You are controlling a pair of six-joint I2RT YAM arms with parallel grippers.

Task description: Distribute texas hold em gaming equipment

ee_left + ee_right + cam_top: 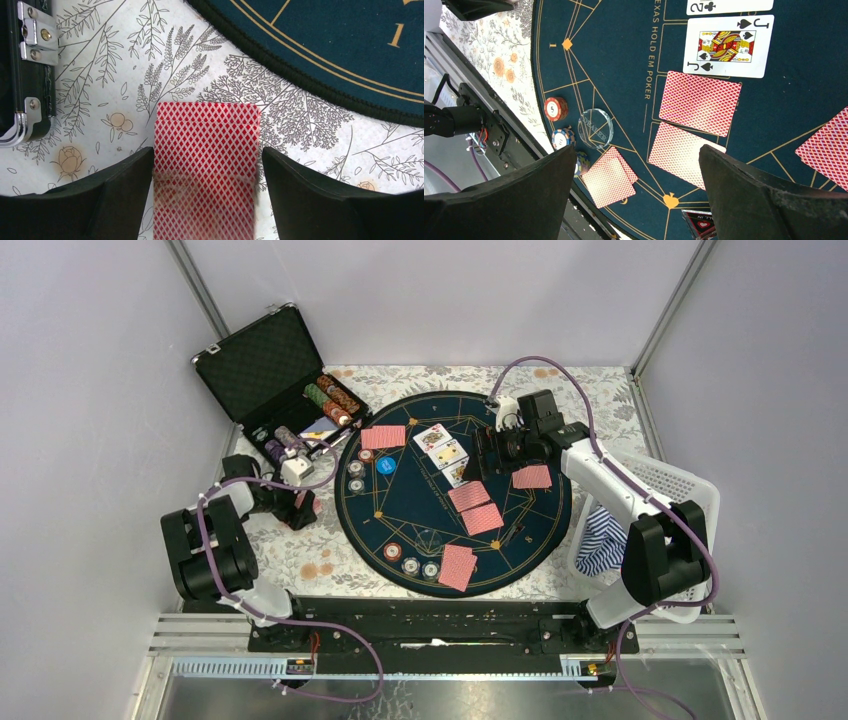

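Where left tool (207, 156) hovers, red-backed card (207, 125) lies between jaws.

The left gripper (207, 162) has a red card (207, 130) between its fingers, filling nearly the whole gap and leaving only slivers free on either side. Ahead of it the cloth (125, 60) is bare as far as the mat (325, 50), whose raised edge crosses ahead-right. The case (25, 75) with its latch blocks the way to its left. Under the wide-apart right gripper (638, 150) the mat is crowded: face-down cards (700, 102) right below, a jack (728, 46) ahead, and a card pair (609, 175), a clear button (595, 129) and chips (556, 108) off its left in the wrist view. Bare mat ahead-left gives room to come down
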